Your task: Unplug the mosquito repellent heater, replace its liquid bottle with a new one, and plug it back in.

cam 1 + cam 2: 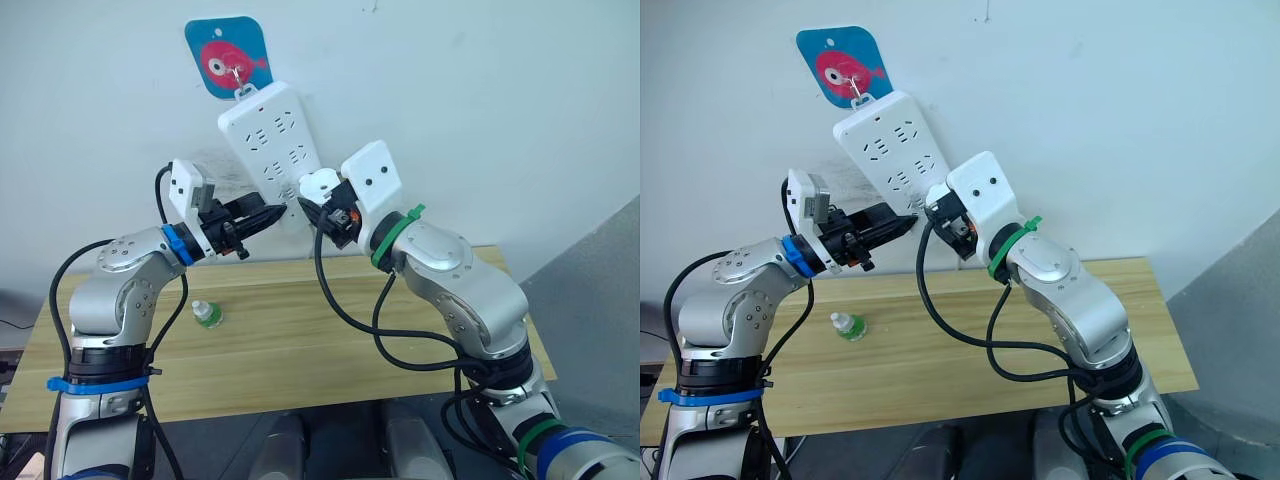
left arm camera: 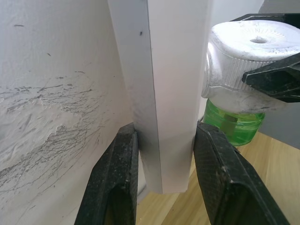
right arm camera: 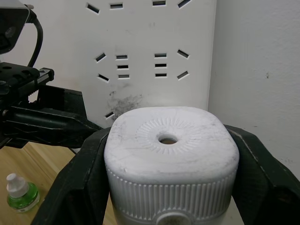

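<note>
Pale wall behind, scuffed grey near the strip point(image 1: 272, 150), which hangs tilted from a hook on a blue fish plaque point(image 1: 226, 55). Below, a light wooden table point(image 1: 300, 350).

Left of the strip's lower end, left gripper point(image 1: 268, 216), fingers point(image 2: 115, 178) clamped on the strip's lower edge, one black finger each side, pressed against the white casing. On the table well below the strip and to its left, a spare bottle point(image 1: 207, 315), green liquid, white cap, upright.

At the strip's lower end, on its right side, heater point(image 1: 320, 185), seated against the strip's face. Right gripper point(image 3: 171, 154) closed on the heater, one finger flat on each flank. Heater white, rounded square, ribbed band round its side, fine ridges radiating from a small round vent hole in the top face, surface lightly smudged. Green bottle point(image 2: 233, 124) fitted beneath the white body, liquid visible through clear plastic.

Strip white, long, rows of slotted sockets, grey smudge near the sockets just above the heater. Prongs hidden; cannot tell how deep in the socket.
</note>
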You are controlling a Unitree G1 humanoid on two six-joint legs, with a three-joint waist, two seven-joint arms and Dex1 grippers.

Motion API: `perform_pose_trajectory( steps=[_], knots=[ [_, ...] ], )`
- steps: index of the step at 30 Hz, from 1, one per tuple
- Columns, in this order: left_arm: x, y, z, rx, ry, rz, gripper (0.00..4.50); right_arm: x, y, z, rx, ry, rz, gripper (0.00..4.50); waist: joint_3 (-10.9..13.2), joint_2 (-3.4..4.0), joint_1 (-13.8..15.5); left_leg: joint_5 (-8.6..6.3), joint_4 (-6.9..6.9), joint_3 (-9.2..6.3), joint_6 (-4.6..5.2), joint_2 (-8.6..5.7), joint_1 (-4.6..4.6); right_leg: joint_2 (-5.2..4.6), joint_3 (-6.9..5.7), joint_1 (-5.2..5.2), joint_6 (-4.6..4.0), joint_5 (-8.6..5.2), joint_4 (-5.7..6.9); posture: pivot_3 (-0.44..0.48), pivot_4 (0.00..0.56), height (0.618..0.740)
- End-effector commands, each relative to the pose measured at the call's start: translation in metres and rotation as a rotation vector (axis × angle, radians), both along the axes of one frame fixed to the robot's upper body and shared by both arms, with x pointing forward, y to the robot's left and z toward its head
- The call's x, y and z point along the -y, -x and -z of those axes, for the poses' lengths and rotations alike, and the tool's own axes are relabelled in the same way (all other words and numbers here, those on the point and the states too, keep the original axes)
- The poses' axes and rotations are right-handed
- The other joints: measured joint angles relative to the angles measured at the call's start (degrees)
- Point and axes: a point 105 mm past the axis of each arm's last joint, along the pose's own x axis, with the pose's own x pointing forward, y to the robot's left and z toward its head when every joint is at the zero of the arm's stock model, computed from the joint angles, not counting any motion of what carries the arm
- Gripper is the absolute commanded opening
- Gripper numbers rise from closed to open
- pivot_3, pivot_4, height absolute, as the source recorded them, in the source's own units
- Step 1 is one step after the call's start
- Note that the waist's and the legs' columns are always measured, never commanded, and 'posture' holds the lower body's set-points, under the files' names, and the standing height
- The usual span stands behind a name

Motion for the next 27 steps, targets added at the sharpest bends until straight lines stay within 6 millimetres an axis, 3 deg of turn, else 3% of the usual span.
perform_pose_trajectory(
  steps=[1,7,14,24,27],
  knots=[
    [-0.003,0.0,0.007,0.002,-0.069,-0.033,1.33,0.01,0.015,-0.008,0.015,-0.008,-0.022,2.97,0.0,0.0,0.25,-0.01,0.0,-0.01,0.0,0.0,-0.02,-0.01,-0.01,0.0,0.0,0.0,-0.03,-0.114,0.234,0.74],
    [-0.011,-0.002,0.01,0.01,-0.094,-0.076,1.33,0.016,0.028,-0.011,-0.015,0.008,-0.035,2.97,0.0,0.01,0.08,-0.13,-0.02,0.03,0.0,-0.06,-0.11,-0.1,0.19,-0.1,0.0,-0.01,-0.17,-0.115,0.238,0.74],
    [-0.017,-0.001,0.014,0.035,-0.097,-0.113,1.33,0.03,0.023,-0.017,-0.029,-0.038,0.002,2.97,0.0,0.02,-0.48,-0.21,0.04,0.11,0.16,0.04,0.02,0.02,0.14,-0.09,0.0,-0.01,0.06,-0.115,0.238,0.74],
    [-0.035,0.023,0.022,0.181,-0.189,-0.224,4.48,0.056,0.012,-0.017,-0.079,-0.163,0.062,2.97,0.07,0.13,-1.14,-0.22,0.06,0.1,0.17,0.1,-0.09,0.04,0.22,-0.26,0.0,0.0,0.1,-0.111,0.24,0.74],
    [-0.04,0.039,0.025,0.247,-0.236,-0.268,4.5,0.059,0.015,-0.02,-0.066,-0.185,0.046,2.97,0.08,0.14,-1.13,-0.22,0.05,0.1,0.17,0.09,-0.09,0.01,0.28,-0.26,0.0,0.0,0.08,-0.104,0.241,0.74]
  ],
)
